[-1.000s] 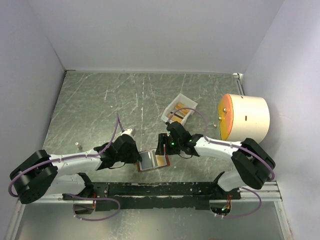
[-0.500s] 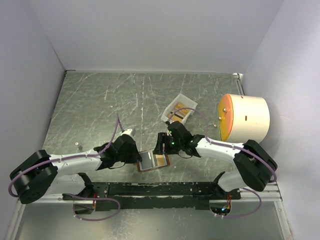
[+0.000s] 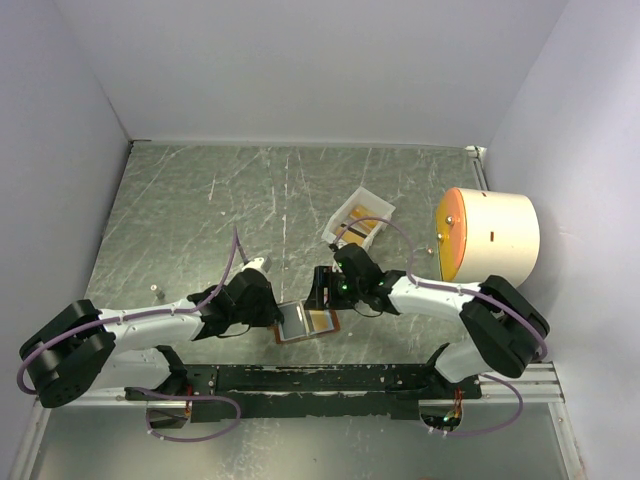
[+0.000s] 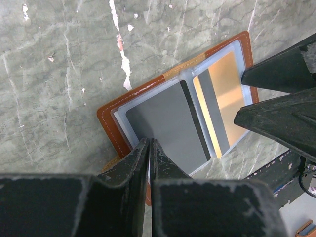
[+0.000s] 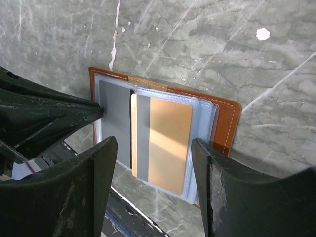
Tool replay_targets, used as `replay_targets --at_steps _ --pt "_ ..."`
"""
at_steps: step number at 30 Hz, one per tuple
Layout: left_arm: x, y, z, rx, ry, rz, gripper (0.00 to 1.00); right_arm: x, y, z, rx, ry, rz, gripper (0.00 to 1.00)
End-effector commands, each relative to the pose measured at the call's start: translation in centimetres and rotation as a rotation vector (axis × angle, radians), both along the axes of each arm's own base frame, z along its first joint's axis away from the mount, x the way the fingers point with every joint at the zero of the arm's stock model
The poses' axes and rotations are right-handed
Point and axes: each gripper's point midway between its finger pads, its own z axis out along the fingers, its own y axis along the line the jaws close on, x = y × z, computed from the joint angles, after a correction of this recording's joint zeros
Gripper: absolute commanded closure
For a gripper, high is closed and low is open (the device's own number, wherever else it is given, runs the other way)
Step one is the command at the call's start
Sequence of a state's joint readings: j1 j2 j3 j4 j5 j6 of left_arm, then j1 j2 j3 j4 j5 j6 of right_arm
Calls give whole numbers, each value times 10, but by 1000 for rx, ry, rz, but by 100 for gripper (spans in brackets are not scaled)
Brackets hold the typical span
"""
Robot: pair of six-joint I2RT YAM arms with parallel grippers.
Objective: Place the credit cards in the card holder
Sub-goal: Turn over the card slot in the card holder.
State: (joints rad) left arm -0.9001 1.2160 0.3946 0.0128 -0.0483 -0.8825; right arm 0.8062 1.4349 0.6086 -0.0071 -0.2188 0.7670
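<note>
My left pincer (image 4: 149, 143) is pressed shut on one edge of the card holder (image 4: 182, 113). It pinches the brown cover together with the clear sleeve there, so the wallet lies spread open on the table (image 4: 59, 74) and can neither fold up nor skate away.

My right pincer (image 5: 154, 142) hangs over the holder's other half. Its fingers are spread wide, one on each side of an orange card (image 5: 165, 143), and grip nothing. That card lies in the shiny pocket of that half, its grey stripe toward the holder's spine. It looks seated to me (though I cannot tell whether its last edge is fully under the plastic). The half by my left pincer shows only a grey panel (image 4: 163, 118) and no orange.

Beyond the holder and well apart from it, the white tray (image 3: 342, 213) has more credit cards (image 3: 362, 222) in it, so I judge the job partly done. The right pincer is open because it has nothing more to carry here. The left one clamps so that the pockets stay presented for the next card.
</note>
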Motion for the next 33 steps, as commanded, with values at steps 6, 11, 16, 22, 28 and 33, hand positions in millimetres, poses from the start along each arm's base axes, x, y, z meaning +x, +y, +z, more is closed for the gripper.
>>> replay_targets --at_steps 6,11,16,22,28,33 --pt "-1 0 -6 0 4 4 84 -19 22 8 190 91 35 38" --pt "-1 0 -4 0 1 2 84 -24 32 20 313 118 37 38" --pt "-1 -1 -3 -7 0 0 84 -23 39 35 399 113 50 38" --pt "-1 -3 1 -24 -3 -1 83 -23 42 42 419 97 76 39" --pt "0 -6 4 -39 -4 1 83 -26 47 51 443 99 111 40" --pt "-1 -9 6 -74 -2 6 82 -33 56 57 477 111 158 41"
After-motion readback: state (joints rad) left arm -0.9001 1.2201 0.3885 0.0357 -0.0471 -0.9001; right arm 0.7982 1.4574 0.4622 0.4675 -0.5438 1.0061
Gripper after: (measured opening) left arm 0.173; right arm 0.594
